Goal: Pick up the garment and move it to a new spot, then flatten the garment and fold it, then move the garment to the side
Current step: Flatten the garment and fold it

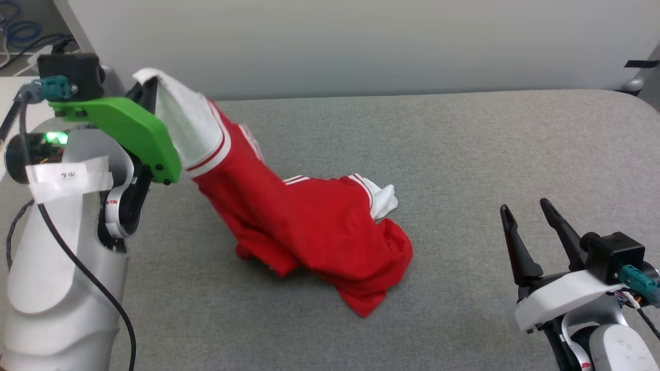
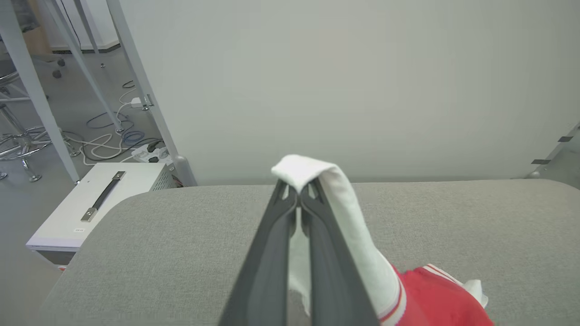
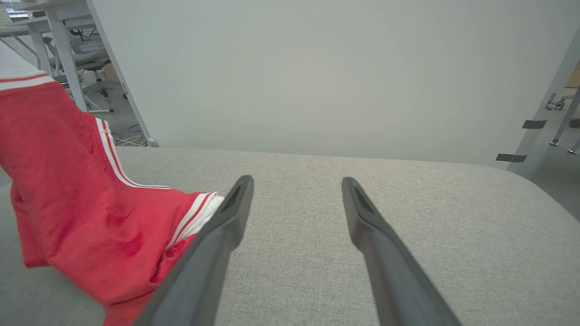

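The garment (image 1: 304, 226) is a red jersey with white sleeves and white-striped trim, bunched on the grey table (image 1: 464, 154). My left gripper (image 1: 149, 85) is shut on one white sleeve (image 2: 344, 213) and holds it raised at the left, so the red cloth hangs down from it to the table. The lower part of the garment (image 3: 81, 203) lies crumpled at the table's middle, with a second white sleeve (image 1: 384, 198) poking out at its right. My right gripper (image 1: 528, 214) stands open at the lower right, apart from the cloth, with nothing between its fingers (image 3: 222, 231).
A pale wall (image 1: 361, 46) runs behind the table's far edge. Beyond the table's left end sit a white case with a handle (image 2: 97, 199), cables and table legs on the floor. Bare grey table surface stretches to the right of the garment.
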